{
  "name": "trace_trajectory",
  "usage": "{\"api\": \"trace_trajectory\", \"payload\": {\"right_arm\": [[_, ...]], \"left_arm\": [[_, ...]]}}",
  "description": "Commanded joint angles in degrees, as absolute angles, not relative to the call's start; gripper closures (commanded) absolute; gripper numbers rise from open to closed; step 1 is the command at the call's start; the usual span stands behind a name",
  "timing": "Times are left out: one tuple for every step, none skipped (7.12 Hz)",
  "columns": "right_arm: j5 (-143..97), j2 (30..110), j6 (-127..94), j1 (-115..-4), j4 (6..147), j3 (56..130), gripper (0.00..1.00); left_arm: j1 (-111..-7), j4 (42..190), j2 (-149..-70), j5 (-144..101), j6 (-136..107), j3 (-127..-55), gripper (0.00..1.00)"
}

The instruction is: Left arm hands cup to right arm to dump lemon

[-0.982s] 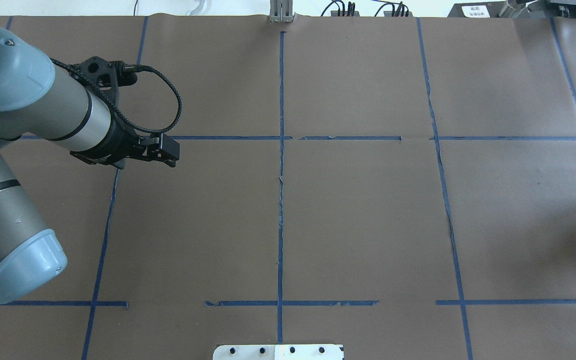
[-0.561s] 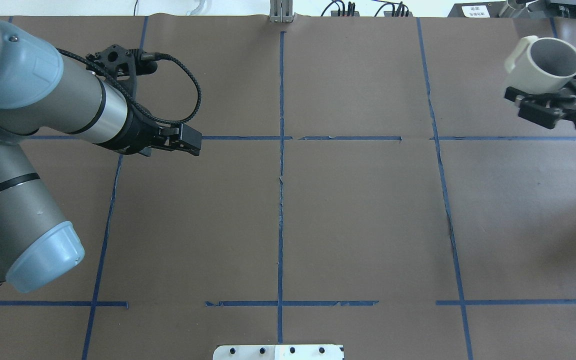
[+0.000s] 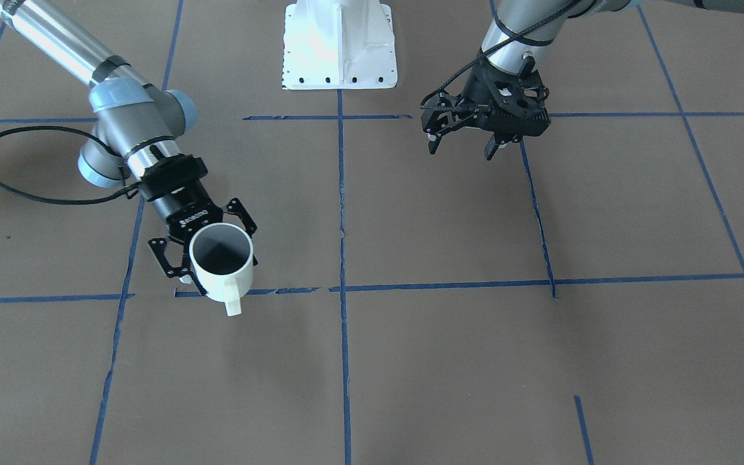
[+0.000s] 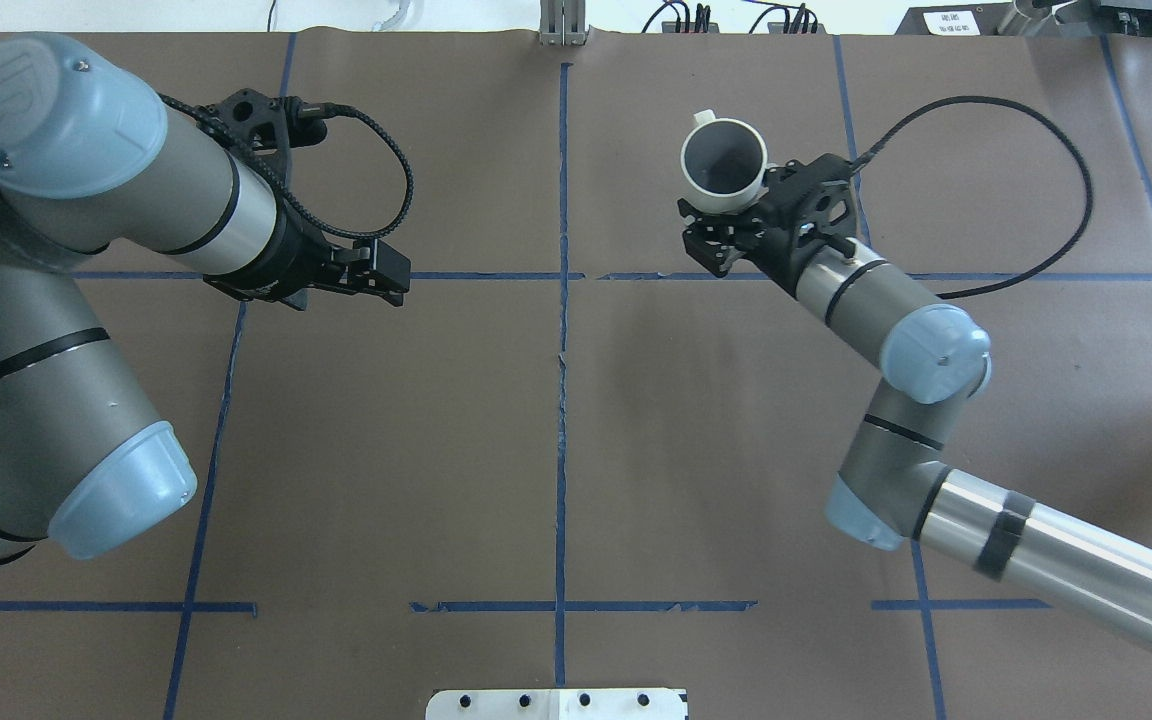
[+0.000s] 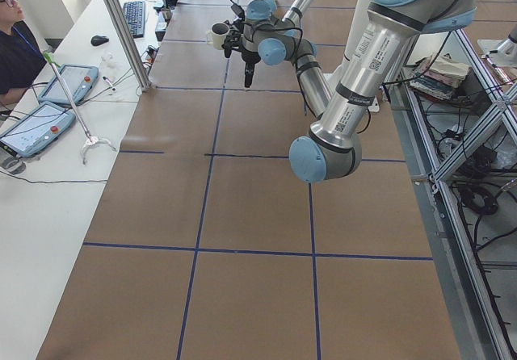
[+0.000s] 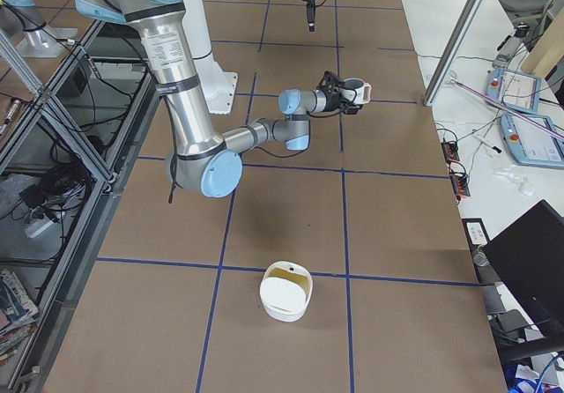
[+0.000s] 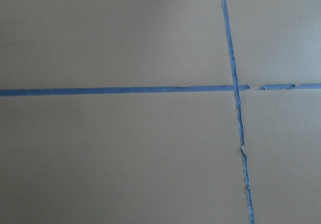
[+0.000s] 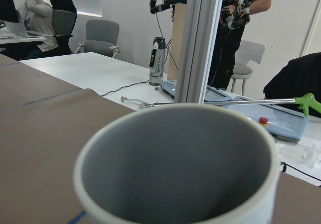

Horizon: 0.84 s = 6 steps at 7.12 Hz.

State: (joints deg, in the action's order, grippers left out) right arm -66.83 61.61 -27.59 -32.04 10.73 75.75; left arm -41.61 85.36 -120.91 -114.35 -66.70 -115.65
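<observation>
- The right arm [image 4: 936, 350] reaches over the brown worktop [image 4: 716, 450], coming in from about 4 o'clock in the overhead view.
- The right claw [image 3: 207, 248] is clenched on the cup [image 3: 221, 261], with one finger on each side of it.
- The cup is white outside and grey inside.
- It is upright with its mouth up, and it looks lifted off the worktop.
- In the overhead view the cup's handle [image 4: 704, 117] points to about 11 o'clock, away from the robot.
- The cup hangs over the far half of the worktop, just to the right of the long middle line of blue tape [image 4: 563, 300].
- The right wrist camera looks straight into the cup's mouth and sees its grey wall.
- The left arm [image 4: 166, 200] comes in from 9 o'clock in the overhead view.
- The left claw [image 3: 462, 147] is released, and its two fingers are spread apart and point down at the worktop.
- Seen from the cup in the overhead view, the left claw is between 8 and 9 o'clock and well apart from it.
- The left wrist camera sees brown worktop and two crossing lines of blue tape.
- A white bowl [image 6: 285, 290] sits on the worktop near the robot's right end, well apart from the cup.
- Something yellowish shows inside the bowl, but I cannot tell what it is.
</observation>
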Motion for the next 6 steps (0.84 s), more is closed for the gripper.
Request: {"api": "trace_trajectory", "payload": {"right_arm": [[-55.88,53.82,-27.07,-26.57,19.20,73.56,0.94],[-53.64,50.92,-27.07,-24.28,22.38,73.56,0.89],[-50.66,50.28,-27.07,-22.00,22.85,73.56,0.86],[-49.06,50.10,-27.07,-20.49,22.85,73.83,0.85],[-48.96,49.58,-26.98,-19.52,22.85,74.00,0.85],[-48.61,49.22,-26.98,-18.73,22.85,74.00,0.85]], "left_arm": [[-41.57,82.53,-126.19,-114.26,-77.56,-114.44,0.12],[-41.57,82.88,-128.04,-114.17,-80.74,-113.30,0.24],[-41.66,83.14,-128.75,-113.91,-83.47,-112.16,0.31],[-41.75,84.54,-128.76,-112.78,-85.06,-111.80,0.31],[-42.18,88.47,-128.76,-111.28,-85.51,-109.88,0.33],[-42.45,90.59,-128.93,-111.27,-86.39,-107.86,0.33]]}}
